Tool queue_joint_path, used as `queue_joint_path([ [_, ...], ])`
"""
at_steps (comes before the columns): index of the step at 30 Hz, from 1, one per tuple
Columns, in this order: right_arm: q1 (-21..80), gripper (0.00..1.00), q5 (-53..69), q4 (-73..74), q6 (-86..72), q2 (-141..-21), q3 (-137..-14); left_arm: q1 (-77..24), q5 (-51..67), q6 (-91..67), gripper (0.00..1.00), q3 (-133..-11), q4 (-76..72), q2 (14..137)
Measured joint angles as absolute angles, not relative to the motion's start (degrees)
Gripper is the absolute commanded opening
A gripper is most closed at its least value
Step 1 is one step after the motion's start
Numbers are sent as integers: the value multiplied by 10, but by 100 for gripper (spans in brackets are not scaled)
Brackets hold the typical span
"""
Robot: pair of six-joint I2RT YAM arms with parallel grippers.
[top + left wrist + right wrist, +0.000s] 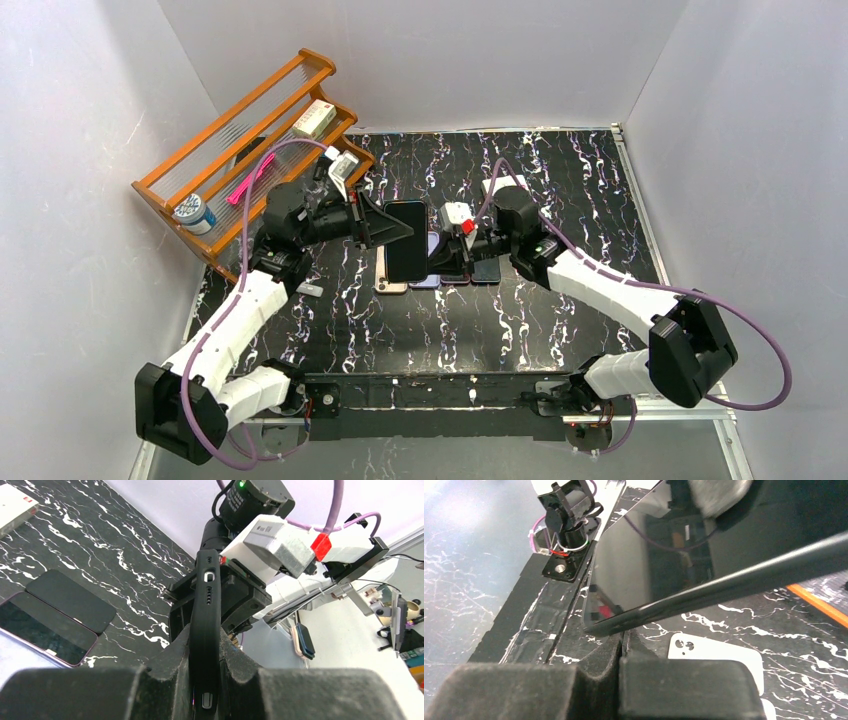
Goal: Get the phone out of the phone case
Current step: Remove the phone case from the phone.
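The left gripper (206, 655) is closed tight on the black phone case (205, 615), one finger pressed to each broad face, so the case stands edge-on between the fingers and runs out well past their tips; the phone (639, 565) sits inside it, its glossy screen turned towards the right gripper (622, 641); that gripper's pads are pressed together with no gap, the phone's lower corner lies just above their tips, and whether they pinch any of it I cannot tell; other phones (70, 600) lie flat on the marbled table (560, 200) below the left fingers; a white case (716, 657) lies on the table just beyond the right fingertips.
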State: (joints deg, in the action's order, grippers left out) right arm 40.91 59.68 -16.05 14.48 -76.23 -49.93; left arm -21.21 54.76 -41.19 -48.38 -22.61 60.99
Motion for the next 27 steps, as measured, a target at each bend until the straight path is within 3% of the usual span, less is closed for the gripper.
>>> queue_joint_path([
  [9,409,39,582,-115,178,-764,-531,-224,540,-393,0,-476,-215,600],
  [13,409,48,580,-111,181,-758,-523,-226,540,-376,0,-476,-204,595],
  [19,409,53,583,-108,178,-732,-498,-226,535,-368,0,-476,-197,595],
  [27,409,52,608,-124,136,-725,-498,-226,518,-368,0,-476,-208,595],
])
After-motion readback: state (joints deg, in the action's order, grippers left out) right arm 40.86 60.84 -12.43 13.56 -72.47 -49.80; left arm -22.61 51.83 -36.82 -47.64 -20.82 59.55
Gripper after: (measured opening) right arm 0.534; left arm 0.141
